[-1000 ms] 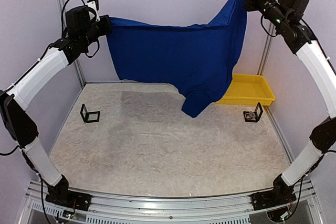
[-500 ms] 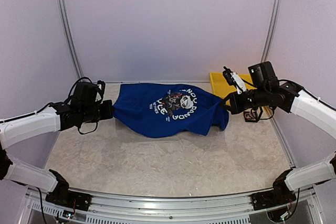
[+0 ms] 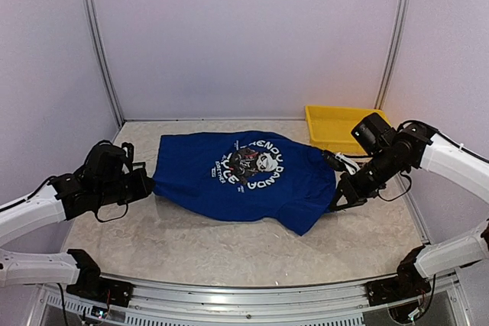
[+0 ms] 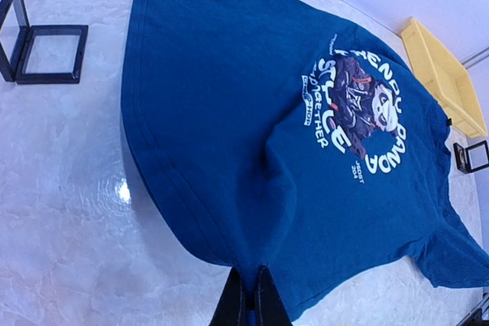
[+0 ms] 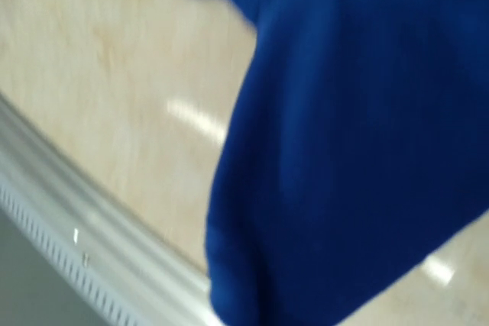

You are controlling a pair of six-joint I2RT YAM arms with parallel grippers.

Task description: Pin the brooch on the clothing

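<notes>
1. The shirt (image 3: 191,177) lies across the middle of the table (image 3: 229,253), stretched out between the two arms. Its white-lettered panda print (image 3: 250,166) faces up.
2. The left claw (image 3: 150,185) sits low at the shirt's left end. In the left wrist view its fingers (image 4: 263,295) are pressed narrow together, with the blue hem pinched between them.
3. The right claw (image 3: 336,202) is down at the shirt's right end, closed tight, and the cloth runs right up to it, so it looks gripped there too.
4. The right wrist view is blurred. It shows blue cloth close up over pale tabletop, and the fingers themselves cannot be made out.
5. A yellow tray (image 3: 336,121) sits at the back right of the table, near the shirt's far corner.
6. The left wrist view shows a black box (image 4: 42,43) standing open just beside the shirt. A second box (image 4: 470,156) stands past the shirt's other end, near the tray.
</notes>
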